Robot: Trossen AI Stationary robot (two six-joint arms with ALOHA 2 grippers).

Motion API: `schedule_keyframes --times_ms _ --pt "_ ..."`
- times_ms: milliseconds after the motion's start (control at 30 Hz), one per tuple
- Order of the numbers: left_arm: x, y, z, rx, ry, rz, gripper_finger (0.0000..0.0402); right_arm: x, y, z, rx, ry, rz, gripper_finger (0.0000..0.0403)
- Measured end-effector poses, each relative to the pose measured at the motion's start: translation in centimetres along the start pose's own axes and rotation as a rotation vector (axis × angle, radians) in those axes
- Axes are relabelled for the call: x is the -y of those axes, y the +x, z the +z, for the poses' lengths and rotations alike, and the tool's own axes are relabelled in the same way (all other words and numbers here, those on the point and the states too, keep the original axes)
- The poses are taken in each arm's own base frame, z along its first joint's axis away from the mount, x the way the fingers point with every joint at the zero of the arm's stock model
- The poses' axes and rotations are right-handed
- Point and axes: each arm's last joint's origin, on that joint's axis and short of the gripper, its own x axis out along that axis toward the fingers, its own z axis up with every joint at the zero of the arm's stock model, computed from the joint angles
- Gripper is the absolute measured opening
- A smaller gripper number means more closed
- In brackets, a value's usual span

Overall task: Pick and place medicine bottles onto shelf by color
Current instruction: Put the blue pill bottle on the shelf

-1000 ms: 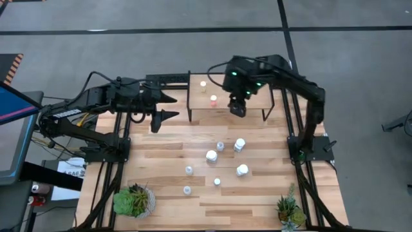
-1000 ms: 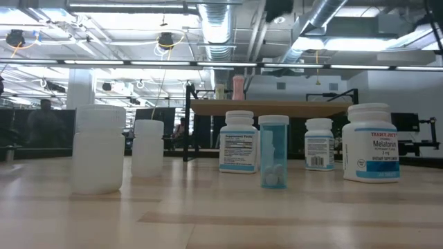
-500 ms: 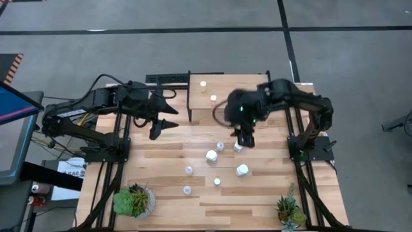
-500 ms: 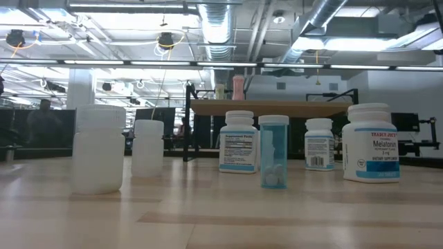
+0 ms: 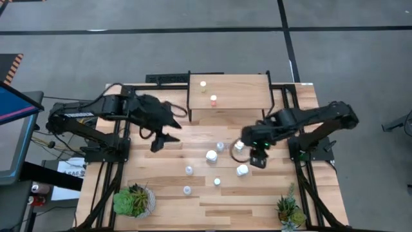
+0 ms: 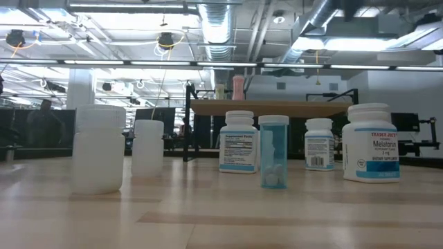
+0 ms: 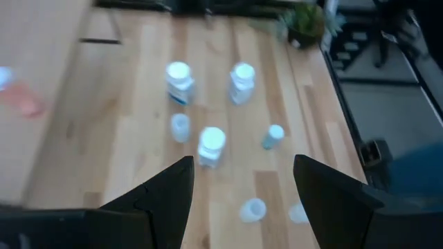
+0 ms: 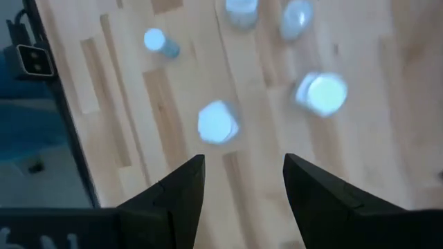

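Several white-capped medicine bottles stand loose on the table's middle, among them a white one (image 5: pixel 242 170), another (image 5: pixel 238 145) and a pale blue one (image 6: pixel 273 151). The shelf (image 5: pixel 241 96) stands at the far edge on black legs; a pale bottle (image 5: pixel 203 84) and an orange one (image 5: pixel 213 100) stand on it. My right gripper (image 5: pixel 259 161) hangs open above the table beside the right-hand bottles, nothing between its fingers (image 8: pixel 176 194). My left gripper (image 5: pixel 168 125) is open in the air left of the bottles, pointing slantwise down at them (image 7: pixel 211 142).
Two small potted plants stand at the near corners, one left (image 5: pixel 133 200) and one right (image 5: pixel 289 209). Black frame rails run along both table sides. Bare wood lies between the shelf and the bottles and along the near edge.
My right gripper has swung from above the shelf toward the near edge and down, turning about its axis, and now hangs over the right-hand bottles. My left gripper has come a little toward the near edge and tipped downward. No bottle has moved.
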Motion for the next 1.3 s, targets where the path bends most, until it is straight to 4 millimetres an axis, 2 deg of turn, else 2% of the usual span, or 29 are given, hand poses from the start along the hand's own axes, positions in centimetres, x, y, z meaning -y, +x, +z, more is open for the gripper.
schedule_keyframes --times_ms 100,233,367,467,567,767,900,1133,1300 --pt "1.2 2.4 0.0 -0.059 0.047 -0.035 0.0234 0.3 0.3 -2.3 0.067 0.047 0.017 0.0218" --pt "2.6 7.1 0.3 -0.103 0.076 -0.054 0.0234 1.2 0.0 -5.5 0.180 0.110 0.033 0.0218" --pt "3.8 11.9 1.0 -0.050 0.098 -0.081 0.0234 1.8 0.3 -8.0 0.232 0.172 0.055 0.0218" --pt "4.4 15.2 0.9 -0.029 0.101 -0.096 0.0234 2.0 0.8 -9.5 0.209 0.173 0.065 0.0218" --pt "5.0 18.4 0.2 -0.049 0.082 -0.092 0.0234 1.9 1.4 -10.6 0.184 0.137 0.067 0.0218" --pt "6.1 24.3 -2.8 -0.154 0.083 -0.037 0.0234 1.7 2.5 -12.4 0.135 0.087 0.060 0.0218" --pt "6.7 25.6 -3.5 -0.166 0.097 -0.007 0.0234 1.3 2.5 -12.9 0.125 0.049 0.071 0.0218" --pt "7.6 25.7 -3.7 -0.176 0.089 -0.017 0.0234 1.1 2.5 -13.4 0.107 0.012 0.068 0.0218" --pt "8.5 27.0 -5.0 -0.211 0.111 -0.021 0.0234 1.1 2.5 -13.4 0.107 0.012 0.068 0.0218"
